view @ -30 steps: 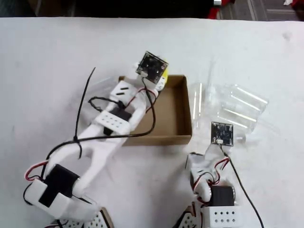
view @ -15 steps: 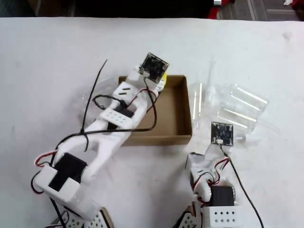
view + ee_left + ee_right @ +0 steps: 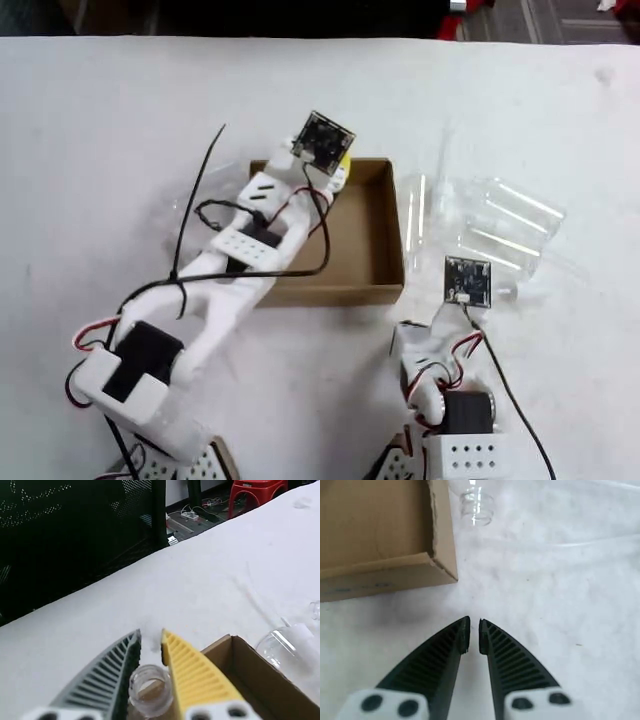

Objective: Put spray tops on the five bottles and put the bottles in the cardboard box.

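Ribbed grey-and-yellow jaws of the left gripper pinch a clear round-necked bottle. Black ribbed jaws of the right gripper press together.

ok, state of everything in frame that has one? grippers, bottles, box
left gripper: shut on the held bottle's neck
held bottle: mouth open, no spray top
right gripper: shut, empty, over the table
cardboard box: top open, visible floor bare
loose bottles: on their sides right of the box; the one neck seen close up has no top
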`<state>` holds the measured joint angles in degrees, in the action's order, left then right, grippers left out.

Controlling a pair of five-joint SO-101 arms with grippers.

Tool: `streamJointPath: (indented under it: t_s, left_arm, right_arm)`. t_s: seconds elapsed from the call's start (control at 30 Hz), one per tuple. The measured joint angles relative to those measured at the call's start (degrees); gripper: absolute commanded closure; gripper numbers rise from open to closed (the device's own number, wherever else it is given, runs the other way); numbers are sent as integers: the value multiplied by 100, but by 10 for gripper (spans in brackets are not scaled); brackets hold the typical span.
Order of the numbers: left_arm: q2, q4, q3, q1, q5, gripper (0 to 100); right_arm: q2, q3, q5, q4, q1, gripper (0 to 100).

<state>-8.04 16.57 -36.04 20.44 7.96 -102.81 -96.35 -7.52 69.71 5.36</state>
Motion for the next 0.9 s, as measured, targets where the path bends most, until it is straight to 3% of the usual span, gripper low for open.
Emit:
streamJointPath:
  t_s: [0.2,0.47,0.6,0.9]
  left_arm:
    - [0,0,0,0,-9,955]
    - [-18,-18,-9,-26,-202,688]
    - [-9,-396,97,-35,-651,700]
    - [422,-844,202,-149,-756,706]
  right_arm:
    - [0,0,0,0,0,981]
    - [0,0,0,0,0,981]
    - [0,0,0,0,0,981]
    - [0,0,0,0,0,981]
